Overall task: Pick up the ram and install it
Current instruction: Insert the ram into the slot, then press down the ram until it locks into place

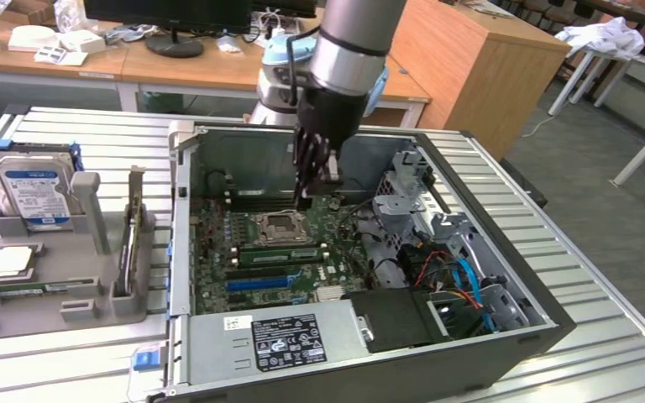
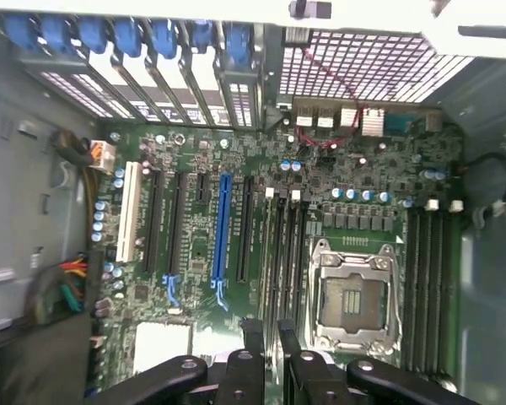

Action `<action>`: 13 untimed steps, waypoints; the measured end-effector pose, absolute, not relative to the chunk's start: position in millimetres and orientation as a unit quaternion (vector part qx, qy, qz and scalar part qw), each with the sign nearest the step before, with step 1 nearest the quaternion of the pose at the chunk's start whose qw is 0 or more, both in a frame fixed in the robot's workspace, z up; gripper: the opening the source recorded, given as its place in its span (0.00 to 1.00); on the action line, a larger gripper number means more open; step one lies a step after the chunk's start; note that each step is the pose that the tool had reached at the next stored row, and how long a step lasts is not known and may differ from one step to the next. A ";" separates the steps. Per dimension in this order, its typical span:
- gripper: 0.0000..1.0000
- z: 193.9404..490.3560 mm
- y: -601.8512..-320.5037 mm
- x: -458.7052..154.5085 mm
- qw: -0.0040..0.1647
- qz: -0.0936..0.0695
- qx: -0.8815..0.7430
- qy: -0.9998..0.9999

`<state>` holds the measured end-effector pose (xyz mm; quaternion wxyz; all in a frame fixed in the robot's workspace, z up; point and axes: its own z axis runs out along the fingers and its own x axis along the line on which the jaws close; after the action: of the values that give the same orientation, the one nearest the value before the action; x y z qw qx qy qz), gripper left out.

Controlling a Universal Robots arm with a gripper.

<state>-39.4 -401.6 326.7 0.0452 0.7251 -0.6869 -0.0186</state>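
Arm (image 1: 345,50): reaching steeply down from above into the open computer case (image 1: 502,285), wrist pointing at the board.
Gripper (image 1: 306,200): hanging just above the motherboard (image 1: 289,252), beside the CPU socket (image 1: 278,225), toward the case's far wall.
Fingers (image 2: 251,337): holding nothing between them in the wrist view, pads nearly together.
Ram (image 2: 267,253): not between the fingers.
Second stick (image 1: 280,254): lying seated in a slot on the near side of the socket in the exterior view.
CPU socket, wrist view (image 2: 354,295): sitting open, metal frame showing, just beside the memory slots.
Blue expansion slot (image 2: 223,236): running parallel to the memory slots.
Hard drive (image 1: 34,189): standing upright in the grey holder (image 1: 87,294) at the exterior view's left, well apart from the case.
Power supply (image 1: 283,340): sitting at the case's near edge.
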 end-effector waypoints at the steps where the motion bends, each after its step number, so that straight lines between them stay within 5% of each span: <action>1: 0.21 331.2 -401.6 -39.1 0.045 -0.019 0.725 -0.687; 13: 0.21 337.9 -401.6 -39.1 0.047 -0.017 0.725 -0.687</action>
<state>-39.1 -401.6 337.9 0.0470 0.7249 -0.6871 -0.0170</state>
